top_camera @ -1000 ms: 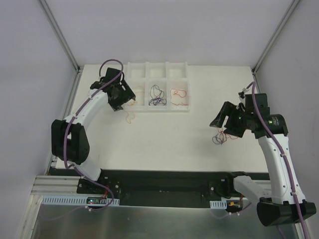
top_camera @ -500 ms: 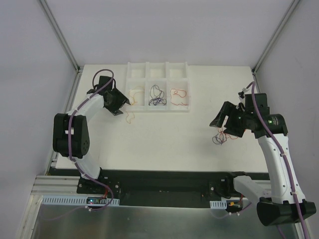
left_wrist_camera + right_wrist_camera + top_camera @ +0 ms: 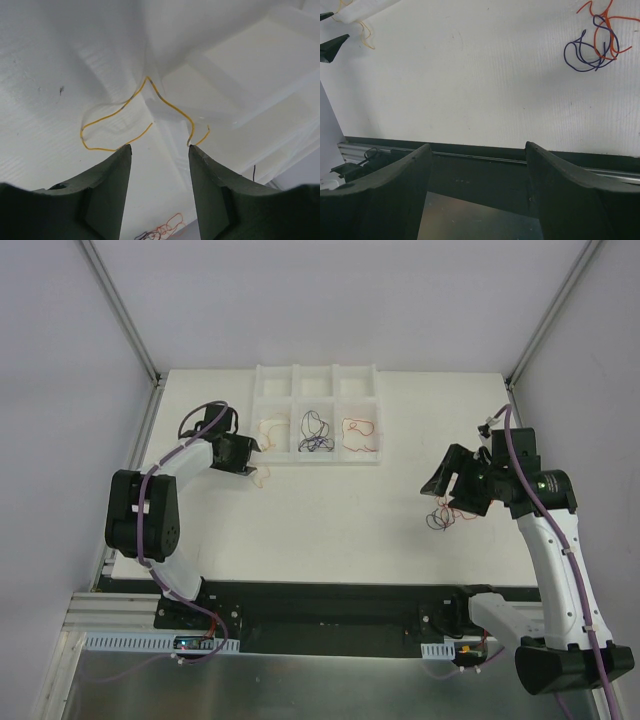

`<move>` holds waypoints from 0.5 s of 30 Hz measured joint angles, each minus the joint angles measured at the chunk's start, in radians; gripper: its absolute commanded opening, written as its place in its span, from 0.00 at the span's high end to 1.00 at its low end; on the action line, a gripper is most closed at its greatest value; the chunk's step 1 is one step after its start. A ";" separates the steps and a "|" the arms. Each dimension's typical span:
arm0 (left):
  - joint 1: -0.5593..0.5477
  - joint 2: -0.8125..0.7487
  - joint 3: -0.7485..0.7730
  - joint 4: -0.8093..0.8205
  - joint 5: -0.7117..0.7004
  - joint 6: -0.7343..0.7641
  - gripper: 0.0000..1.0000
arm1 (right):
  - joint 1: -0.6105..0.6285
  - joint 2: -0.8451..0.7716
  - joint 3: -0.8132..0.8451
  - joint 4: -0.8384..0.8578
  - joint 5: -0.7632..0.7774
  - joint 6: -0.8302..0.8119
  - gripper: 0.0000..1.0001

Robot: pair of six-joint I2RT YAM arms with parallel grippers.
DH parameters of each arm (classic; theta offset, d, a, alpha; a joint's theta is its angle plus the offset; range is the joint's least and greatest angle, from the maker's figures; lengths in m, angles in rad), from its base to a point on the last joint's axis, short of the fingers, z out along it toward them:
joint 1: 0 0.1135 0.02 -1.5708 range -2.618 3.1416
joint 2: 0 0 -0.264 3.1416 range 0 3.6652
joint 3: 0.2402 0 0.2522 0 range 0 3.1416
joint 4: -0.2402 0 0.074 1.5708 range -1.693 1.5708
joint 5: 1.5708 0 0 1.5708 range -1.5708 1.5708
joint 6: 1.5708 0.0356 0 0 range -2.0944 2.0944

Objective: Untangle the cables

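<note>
A small tangle of red-orange and dark blue-purple cables (image 3: 444,514) lies on the white table at the right, also visible as the tangle (image 3: 594,44) in the right wrist view. My right gripper (image 3: 447,483) hovers just behind it, open and empty (image 3: 477,145). A pale tan-yellow wire (image 3: 116,114) drapes over the front left corner of the white tray (image 3: 318,463), one loop on the table (image 3: 262,477). My left gripper (image 3: 252,454) sits low just left of this wire, jaws apart (image 3: 160,148), nothing between them.
The tray holds a tan wire (image 3: 271,430), a dark blue wire (image 3: 316,432) and a red wire (image 3: 358,427) in its three front compartments. Grey walls and metal posts close in the table at left, right and back. A black rail (image 3: 470,152) runs along the near edge.
My left arm has swung from above the tray's left compartment down and forward to the table by the tray's corner, and its jaws have narrowed. The right arm has not moved.
</note>
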 measured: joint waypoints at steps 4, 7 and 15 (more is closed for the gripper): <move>0.000 0.000 0.000 0.014 -0.061 -0.044 0.49 | 0.000 -0.005 0.000 0.000 0.000 0.000 0.23; 0.000 0.002 0.000 0.024 -0.088 -0.058 0.52 | 0.000 -0.008 0.000 0.000 0.000 0.000 0.23; -0.020 0.040 0.016 0.044 -0.106 -0.074 0.67 | 0.000 -0.008 -0.004 0.000 0.000 -0.001 0.23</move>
